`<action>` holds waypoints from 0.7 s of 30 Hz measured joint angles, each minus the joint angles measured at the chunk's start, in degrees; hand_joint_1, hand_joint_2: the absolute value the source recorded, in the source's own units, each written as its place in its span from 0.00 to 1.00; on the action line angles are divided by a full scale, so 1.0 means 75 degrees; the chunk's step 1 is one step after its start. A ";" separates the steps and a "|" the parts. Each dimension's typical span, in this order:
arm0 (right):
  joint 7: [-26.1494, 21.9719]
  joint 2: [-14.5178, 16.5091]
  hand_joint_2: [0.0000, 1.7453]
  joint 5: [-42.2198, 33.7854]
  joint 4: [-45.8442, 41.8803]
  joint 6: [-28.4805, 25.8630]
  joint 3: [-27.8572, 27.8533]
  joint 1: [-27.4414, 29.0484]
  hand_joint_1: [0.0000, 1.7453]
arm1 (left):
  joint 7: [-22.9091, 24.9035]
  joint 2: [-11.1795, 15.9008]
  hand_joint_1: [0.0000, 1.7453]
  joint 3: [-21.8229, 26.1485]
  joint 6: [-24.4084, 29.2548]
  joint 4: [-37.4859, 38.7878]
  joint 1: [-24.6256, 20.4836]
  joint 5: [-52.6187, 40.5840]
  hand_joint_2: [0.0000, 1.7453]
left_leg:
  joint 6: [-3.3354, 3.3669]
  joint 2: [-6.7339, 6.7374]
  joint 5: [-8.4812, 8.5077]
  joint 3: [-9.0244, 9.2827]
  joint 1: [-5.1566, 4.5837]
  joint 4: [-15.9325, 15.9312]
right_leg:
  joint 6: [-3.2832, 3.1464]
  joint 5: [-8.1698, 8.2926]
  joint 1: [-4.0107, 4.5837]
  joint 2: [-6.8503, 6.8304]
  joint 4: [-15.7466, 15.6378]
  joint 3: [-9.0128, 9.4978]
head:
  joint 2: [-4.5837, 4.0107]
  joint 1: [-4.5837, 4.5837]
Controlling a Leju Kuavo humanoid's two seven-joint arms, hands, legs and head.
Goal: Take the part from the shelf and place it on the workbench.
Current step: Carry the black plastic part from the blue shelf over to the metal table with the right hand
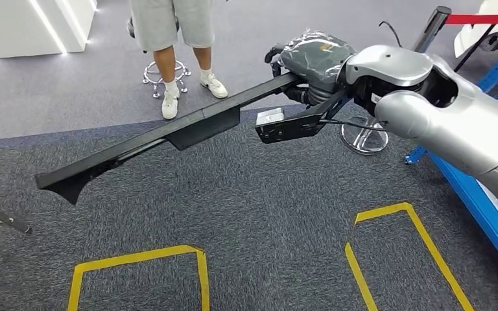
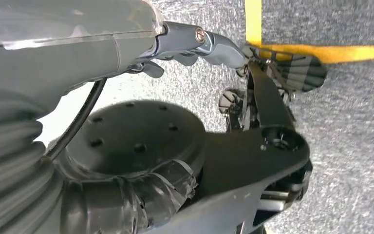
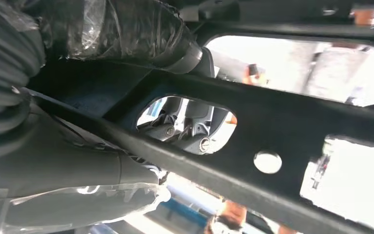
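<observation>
The part [image 1: 168, 133] is a long black plastic trim piece. It hangs in the air above the carpet, sloping down to the left. My right hand [image 1: 314, 52], wrapped in clear film, grips its upper right end. In the right wrist view the part's black frame [image 3: 277, 126] crosses in front of the hand, and my fingers [image 3: 185, 131] show through one of its cut-outs. My left hand [image 2: 102, 63] hangs over the floor with its grey fingers [image 2: 199, 41] stretched out and nothing in it.
A person [image 1: 172, 26] stands at the back beside a stool base [image 1: 165, 74]. A second chair base [image 1: 363, 139] sits behind the part. A blue rack [image 1: 480, 201] runs along the right. Yellow tape outlines [image 1: 136, 259] [image 1: 395, 214] mark the grey carpet. A cable [image 1: 0, 220] lies at the left edge.
</observation>
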 joint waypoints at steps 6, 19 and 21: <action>0.0007 -0.0065 1.00 -0.0043 0.0020 0.0015 0.0058 0.0034 1.00 | 0.0066 0.0019 0.00 -0.0022 0.0055 0.0003 -0.0029 0.0018 1.00 | 0.0113 -0.0494 0.0086 -0.0033 0.0028 -0.0058 | 0.0117 -0.0854 -0.0122 0.0834 0.1948 -0.0894 | 0.0000 0.0006; 0.0007 -0.0033 1.00 -0.0095 0.0023 0.0074 0.0112 -0.0038 1.00 | 0.0085 0.0018 0.00 -0.0068 0.0076 0.0003 -0.0011 0.0040 1.00 | -0.0249 -0.0225 -0.0526 -0.0844 0.0040 0.1285 | -0.0178 0.0252 -0.0128 0.0778 -0.0216 -0.0013 | 0.0000 0.0009; 0.0007 -0.0033 1.00 -0.0095 0.0023 0.0074 0.0140 -0.0044 1.00 | 0.0075 0.0013 0.00 -0.0072 0.0063 0.0003 -0.0023 0.0046 1.00 | -0.0246 -0.0152 -0.0752 -0.1083 0.0047 0.1936 | -0.0204 0.0231 -0.0083 0.0538 -0.0197 -0.0014 | 0.0000 0.0009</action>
